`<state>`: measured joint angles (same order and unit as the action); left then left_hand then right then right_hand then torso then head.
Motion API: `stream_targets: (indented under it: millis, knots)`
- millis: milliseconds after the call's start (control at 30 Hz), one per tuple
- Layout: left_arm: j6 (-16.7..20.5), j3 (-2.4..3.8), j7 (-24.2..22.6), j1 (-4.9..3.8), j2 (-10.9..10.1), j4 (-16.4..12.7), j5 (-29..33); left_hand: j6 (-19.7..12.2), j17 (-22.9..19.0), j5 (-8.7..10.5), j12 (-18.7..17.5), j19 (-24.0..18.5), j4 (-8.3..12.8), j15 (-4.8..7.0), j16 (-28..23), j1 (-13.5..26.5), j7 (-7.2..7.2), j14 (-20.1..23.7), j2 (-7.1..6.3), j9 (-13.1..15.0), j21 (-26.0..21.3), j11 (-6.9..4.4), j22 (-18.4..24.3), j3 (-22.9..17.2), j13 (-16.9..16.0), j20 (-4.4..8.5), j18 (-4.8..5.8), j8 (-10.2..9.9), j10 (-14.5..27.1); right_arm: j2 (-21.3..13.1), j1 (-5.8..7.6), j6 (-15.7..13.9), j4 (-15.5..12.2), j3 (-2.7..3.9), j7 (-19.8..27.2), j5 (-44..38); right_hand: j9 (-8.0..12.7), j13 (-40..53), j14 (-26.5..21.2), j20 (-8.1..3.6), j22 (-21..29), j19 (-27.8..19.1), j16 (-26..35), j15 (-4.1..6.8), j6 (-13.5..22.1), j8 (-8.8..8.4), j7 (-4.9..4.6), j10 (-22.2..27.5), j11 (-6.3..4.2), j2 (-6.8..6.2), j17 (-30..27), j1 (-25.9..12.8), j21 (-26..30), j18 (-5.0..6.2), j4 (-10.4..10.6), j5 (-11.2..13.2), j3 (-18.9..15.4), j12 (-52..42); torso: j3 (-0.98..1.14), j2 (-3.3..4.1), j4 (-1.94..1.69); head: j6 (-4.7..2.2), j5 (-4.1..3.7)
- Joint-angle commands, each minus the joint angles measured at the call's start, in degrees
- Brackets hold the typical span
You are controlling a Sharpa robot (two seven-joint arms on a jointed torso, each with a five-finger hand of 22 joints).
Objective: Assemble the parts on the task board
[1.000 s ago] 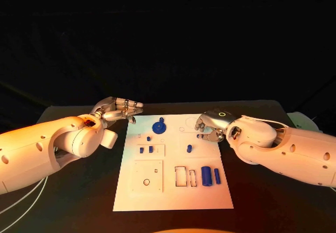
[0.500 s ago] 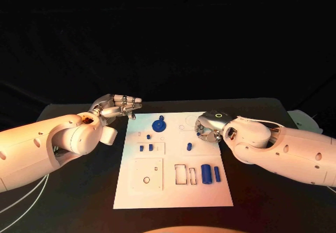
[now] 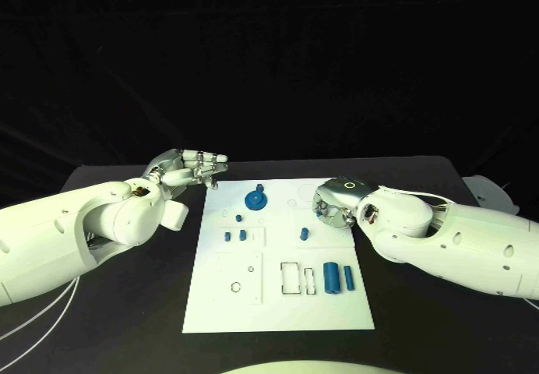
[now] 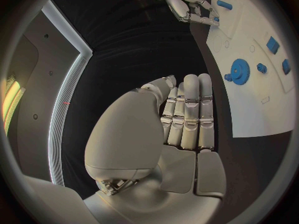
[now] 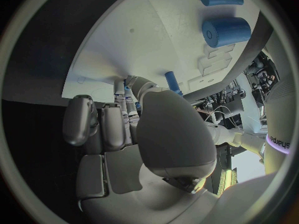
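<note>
The right hand (image 3: 333,204), fingers curled and holding a small blue part at the fingertips, hovers at the white rectangular task board's (image 3: 281,312) right edge; the left hand (image 3: 188,170), loosely spread, waits just beside its far-left corner. In the left wrist view the blue toothed plastic gear (image 4: 239,70) lies loose on the board. In the right wrist view the small blue peg (image 5: 172,81) lies near the fingers (image 5: 124,97). Likely an approach step; next comes a fine placement.

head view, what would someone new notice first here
The white task board lies in the middle of the black table, dotted with small blue parts; the round blue gear near its far edge stands out. The left hand and right hand flank that far end, the right holding a small blue part, the left empty.
</note>
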<state>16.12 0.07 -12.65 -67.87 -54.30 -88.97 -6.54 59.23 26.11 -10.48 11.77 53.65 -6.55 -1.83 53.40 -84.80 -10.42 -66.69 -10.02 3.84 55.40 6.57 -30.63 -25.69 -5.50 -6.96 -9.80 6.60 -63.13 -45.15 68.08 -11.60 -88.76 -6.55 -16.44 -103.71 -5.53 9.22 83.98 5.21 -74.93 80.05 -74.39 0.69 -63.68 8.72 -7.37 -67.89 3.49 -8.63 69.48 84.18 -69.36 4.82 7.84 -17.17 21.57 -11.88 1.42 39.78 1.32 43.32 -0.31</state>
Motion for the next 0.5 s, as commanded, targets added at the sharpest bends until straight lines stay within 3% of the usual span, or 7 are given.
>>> stream_targets:
  millis: [33, 500]
  knots:
    - [-0.9, 0.03, -0.5, -0.06, 0.0, -0.1, 0.5, -0.2, 0.0, 0.33, 0.2, -0.3, 0.4, 0.01, -0.3, 0.1, -0.21, 0.4, 0.63, 0.0, -0.2, -0.02, 0.1, 0.1, -0.1, -0.07, -0.81, -0.1, 0.3, 0.2, -0.35, 1.8, 0.2, -0.16, -0.2, -0.7, -0.1, -0.2, 2.4, -0.21, -3.7, 0.5, -0.3, 0.4, -0.6, 0.32, 0.02, -0.5, -0.07, 0.62, 0.1, -0.1, -0.4, -0.39, -0.2, 0.4, 0.8, 0.3, -0.02, 0.0, 0.06, 0.06, -0.05]
    - [-0.7, 0.03, 0.1, -0.07, 0.1, 0.2, 0.5, -0.4, -0.2, 0.33, 0.3, -0.3, 0.7, -0.03, -0.5, 0.0, -0.3, 0.5, 0.68, 0.0, -0.3, 0.06, 0.2, 0.1, -0.1, -0.09, -0.81, -0.2, 0.6, 0.3, -0.52, 0.2, 0.3, -0.16, -0.8, -1.2, -0.4, -0.7, 2.4, -0.34, -4.3, 0.7, -0.6, 0.5, -1.3, 0.39, 0.18, -0.9, -0.19, 1.08, 0.2, -0.4, -1.1, -0.53, -1.0, 0.7, 1.8, 0.9, -0.06, -0.04, 0.0, 0.08, -0.11]
